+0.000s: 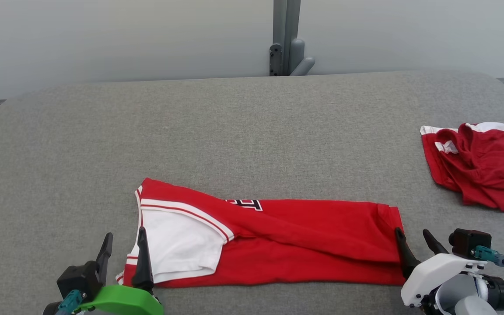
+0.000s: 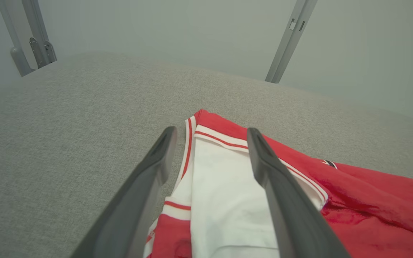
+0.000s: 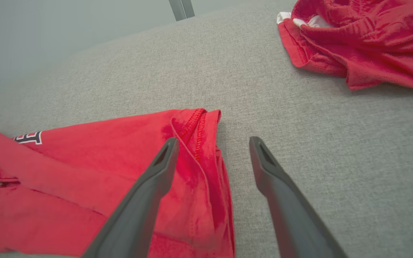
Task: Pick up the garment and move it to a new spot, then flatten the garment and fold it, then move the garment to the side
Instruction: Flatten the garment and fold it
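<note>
I judge the garment part-folded, a long band along the counter's near edge, with my left hand and right hand open and empty at its ends; more folding and the move aside remain.
</note>
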